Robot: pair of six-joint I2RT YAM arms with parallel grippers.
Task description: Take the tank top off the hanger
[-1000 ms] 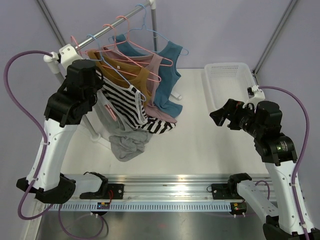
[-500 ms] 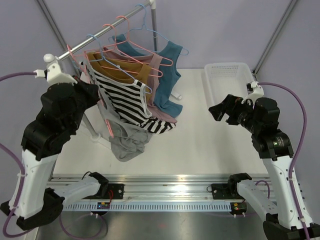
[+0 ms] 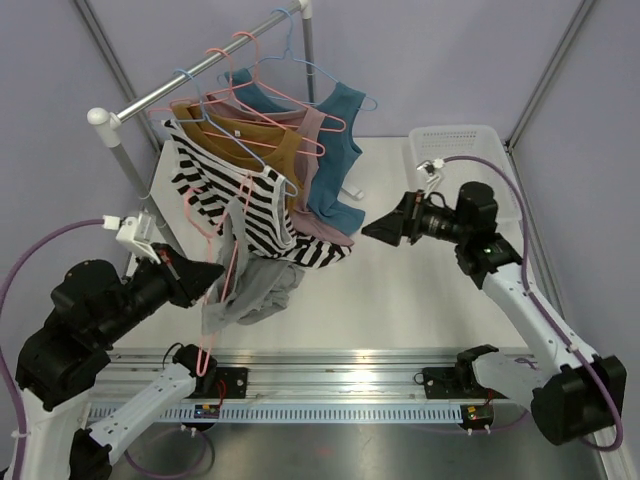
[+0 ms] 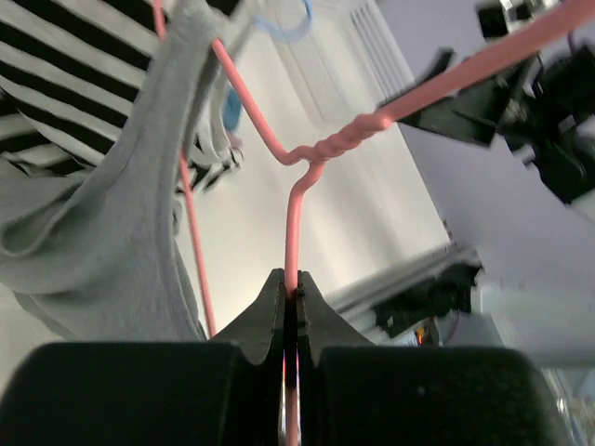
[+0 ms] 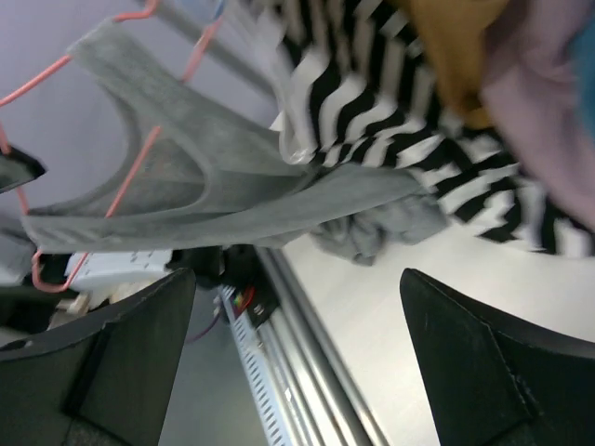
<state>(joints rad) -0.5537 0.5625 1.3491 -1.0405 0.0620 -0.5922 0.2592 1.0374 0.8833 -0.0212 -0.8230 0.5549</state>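
Holding the pink hanger (image 4: 294, 218) by the wire just below its twisted neck, our left gripper (image 4: 290, 286) has its jaws pinched tight on the thin wire. The hanger is off the rail (image 3: 200, 75), lower than it and on its near side. The grey tank top (image 3: 248, 292) hangs from the hanger there, straps looped over the wire and body sagging in folds beside the striped top (image 3: 255, 205) that hangs on the rail. Our right gripper (image 3: 378, 228) sits to the right of the rail, jaws spread wide and holding nothing, pointed toward the garments.

We judge the tank top light, soft and limp. It will likely stretch and bunch rather than slide off in one piece, and a strap may snag on the hanger's shoulder. We would pinch a good fold at a strap or just beneath it, then draw it off the end of the wire arm with the left gripper steadying the hanger.
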